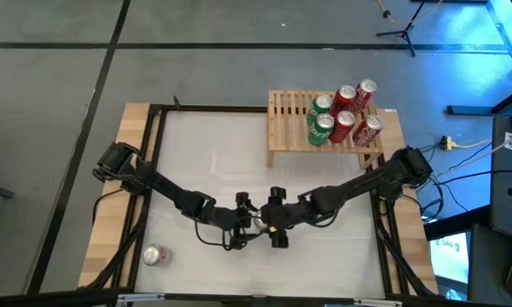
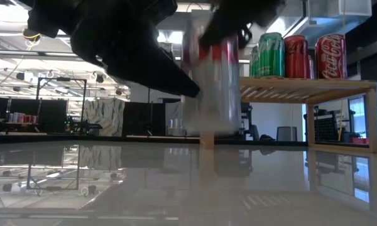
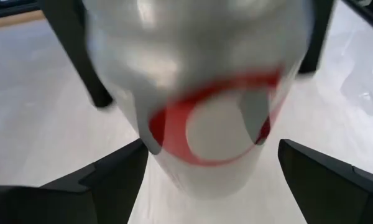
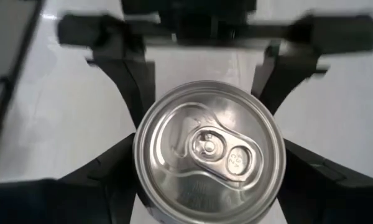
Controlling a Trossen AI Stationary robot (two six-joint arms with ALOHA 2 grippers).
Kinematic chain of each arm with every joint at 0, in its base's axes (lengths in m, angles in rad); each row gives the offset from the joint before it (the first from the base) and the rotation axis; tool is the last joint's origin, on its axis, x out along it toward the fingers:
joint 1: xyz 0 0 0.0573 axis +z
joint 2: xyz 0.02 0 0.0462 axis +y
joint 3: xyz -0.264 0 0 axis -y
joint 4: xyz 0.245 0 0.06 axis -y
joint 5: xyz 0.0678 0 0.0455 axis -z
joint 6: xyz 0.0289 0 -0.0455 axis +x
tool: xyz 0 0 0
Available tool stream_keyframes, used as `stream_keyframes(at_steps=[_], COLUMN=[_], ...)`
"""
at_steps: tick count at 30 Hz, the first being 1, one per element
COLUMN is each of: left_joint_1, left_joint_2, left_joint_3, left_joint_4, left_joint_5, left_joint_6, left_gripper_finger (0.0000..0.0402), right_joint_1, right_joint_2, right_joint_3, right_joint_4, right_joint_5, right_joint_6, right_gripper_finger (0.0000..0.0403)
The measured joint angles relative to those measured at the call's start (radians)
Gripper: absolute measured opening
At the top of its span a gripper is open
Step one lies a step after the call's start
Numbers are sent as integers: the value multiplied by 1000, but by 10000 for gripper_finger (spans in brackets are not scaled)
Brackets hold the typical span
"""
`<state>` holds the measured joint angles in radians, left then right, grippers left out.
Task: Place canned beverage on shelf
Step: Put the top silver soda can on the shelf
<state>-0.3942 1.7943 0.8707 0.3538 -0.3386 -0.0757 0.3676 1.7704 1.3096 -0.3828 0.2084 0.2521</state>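
Observation:
A silver can with a red band [image 2: 210,88] is upright in the air over the middle of the table. My right gripper [image 1: 277,223] is shut on it from above. My left gripper [image 1: 243,215] is open. Its two fingers [image 3: 112,180] stand on either side of the can's lower part [image 3: 205,124] with a gap, coming from the table's left. The wooden slatted shelf [image 1: 290,119] stands at the far right and carries green cans [image 1: 321,128] and red cans [image 1: 358,98], all upright on their bases. My right gripper pinches the can's wall just under the top rim [image 4: 140,149] between its two fingers [image 4: 105,168]. The fingers point down along the can. The can hangs upright below them, its lid [image 4: 208,152] up, lifted clear of the table.
Another silver can [image 1: 157,255] stands upright near the table's near left corner. The left part of the shelf top [image 2: 283,85] is bare slats. The white table top [image 1: 213,162] lies between the arms and the shelf.

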Motion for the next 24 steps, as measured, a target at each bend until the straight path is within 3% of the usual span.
stream_keyframes(at_steps=[7, 10, 15, 24], left_joint_1=[-18, -27, -31, -31], left_joint_2=[-2, 5, 2, 2], left_joint_3=[1, -2, 0, -1], left_joint_4=[9, -15, -3, -1], left_joint_5=[-30, -14, -27, -32], left_joint_6=[-18, -29, -28, -23], left_gripper_finger=[349, 349, 349, 349], right_joint_1=[1, -18, -70, -311], right_joint_2=[-44, -98, -209, -390], right_joint_3=[160, 224, 278, 284], right_joint_4=[-200, -256, -352, -450], right_joint_5=[19, 143, 260, 248], right_joint_6=[-90, -149, -186, -204], right_gripper_finger=[282, 282, 282, 282])
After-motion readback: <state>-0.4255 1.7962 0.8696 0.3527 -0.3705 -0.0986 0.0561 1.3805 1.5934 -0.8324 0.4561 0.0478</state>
